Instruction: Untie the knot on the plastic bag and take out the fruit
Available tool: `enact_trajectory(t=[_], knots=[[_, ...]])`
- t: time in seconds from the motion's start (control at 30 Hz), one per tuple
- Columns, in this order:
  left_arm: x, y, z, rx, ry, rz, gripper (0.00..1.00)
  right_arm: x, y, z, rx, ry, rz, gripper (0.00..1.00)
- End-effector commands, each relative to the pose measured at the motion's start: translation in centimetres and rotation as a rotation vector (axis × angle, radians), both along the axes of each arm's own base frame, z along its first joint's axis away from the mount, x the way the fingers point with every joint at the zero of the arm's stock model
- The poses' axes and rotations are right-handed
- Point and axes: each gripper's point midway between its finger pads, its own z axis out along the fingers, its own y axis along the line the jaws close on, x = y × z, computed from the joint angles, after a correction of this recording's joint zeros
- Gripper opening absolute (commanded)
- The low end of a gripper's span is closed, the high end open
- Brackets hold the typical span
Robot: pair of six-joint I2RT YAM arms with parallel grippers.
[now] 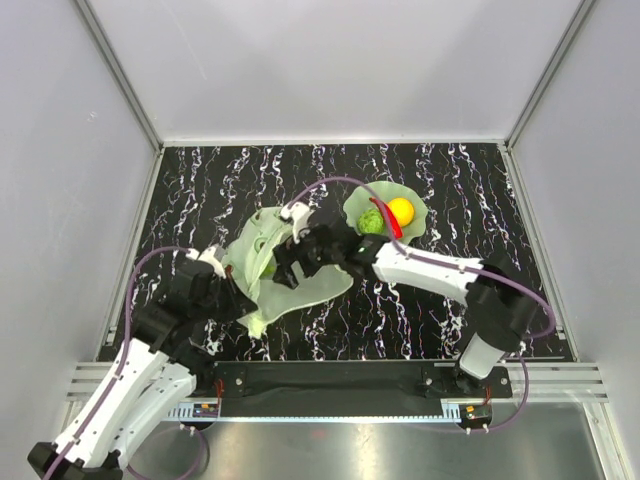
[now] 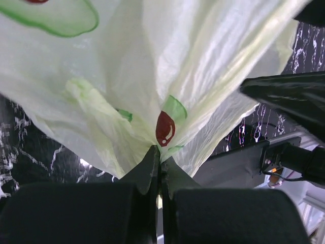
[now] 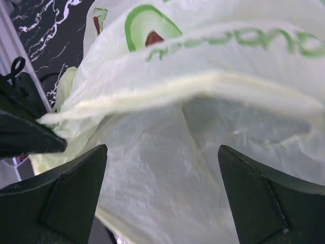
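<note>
The pale green plastic bag (image 1: 300,285) lies left of centre on the table, lifted and stretched. My left gripper (image 1: 240,298) is shut on a pinch of the bag's film (image 2: 167,91), fingertips closed at the printed red mark (image 2: 160,155). My right gripper (image 1: 287,266) is open, its jaws wide apart over the bag's film (image 3: 203,101) with nothing between them but plastic (image 3: 162,175). A small green piece (image 1: 268,268) shows at the bag, beside the right fingers. A yellow-orange fruit (image 1: 401,210), a green fruit (image 1: 371,222) and a long red piece (image 1: 392,226) lie in the dish. No tied knot shows.
The green wavy-edged dish (image 1: 420,205) sits right of the bag at the table's middle back. The right arm (image 1: 430,268) stretches across from the right. White walls and metal rails (image 1: 140,230) bound the black marbled table. The right arm's black body (image 2: 289,96) is close to the left gripper.
</note>
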Motion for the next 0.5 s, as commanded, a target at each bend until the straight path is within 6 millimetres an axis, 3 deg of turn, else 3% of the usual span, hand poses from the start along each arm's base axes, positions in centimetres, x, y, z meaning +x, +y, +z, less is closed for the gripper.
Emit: enact_trajectory(t=[0.0, 0.03, 0.1, 0.13, 0.2, 0.23, 0.3, 0.33, 0.47], knots=[[-1.4, 0.6, -1.1, -0.016, 0.072, 0.067, 0.00, 1.1, 3.0, 0.0, 0.032, -0.121, -0.036, 0.96], [-1.8, 0.8, -0.9, -0.017, 0.076, 0.069, 0.00, 1.2, 3.5, -1.4, 0.015, -0.120, -0.039, 0.96], [-1.8, 1.4, -0.9, 0.007, 0.068, 0.087, 0.00, 1.6, 4.8, -1.9, 0.031, -0.151, -0.085, 0.97], [-1.9, 1.6, -0.8, 0.018, 0.071, 0.095, 0.01, 1.7, 5.2, -3.3, 0.017, -0.155, -0.090, 0.97], [-1.9, 1.7, -0.8, 0.019, 0.070, 0.097, 0.01, 2.8, 6.2, -3.4, 0.052, -0.203, -0.145, 0.99], [-1.7, 1.4, -0.7, 0.011, 0.066, 0.093, 0.01, 3.1, 6.7, -4.6, 0.045, -0.206, -0.156, 0.99], [-1.5, 1.1, -0.6, 0.003, 0.065, 0.085, 0.02, 4.3, 8.0, -4.1, 0.092, -0.257, -0.180, 1.00], [-1.1, 1.0, -0.6, 0.004, 0.062, 0.085, 0.01, 4.7, 8.3, -5.4, 0.077, -0.259, -0.188, 1.00], [-0.2, 0.5, -0.7, 0.019, 0.056, 0.048, 0.00, 6.4, 9.6, -5.8, 0.088, -0.325, -0.217, 1.00]])
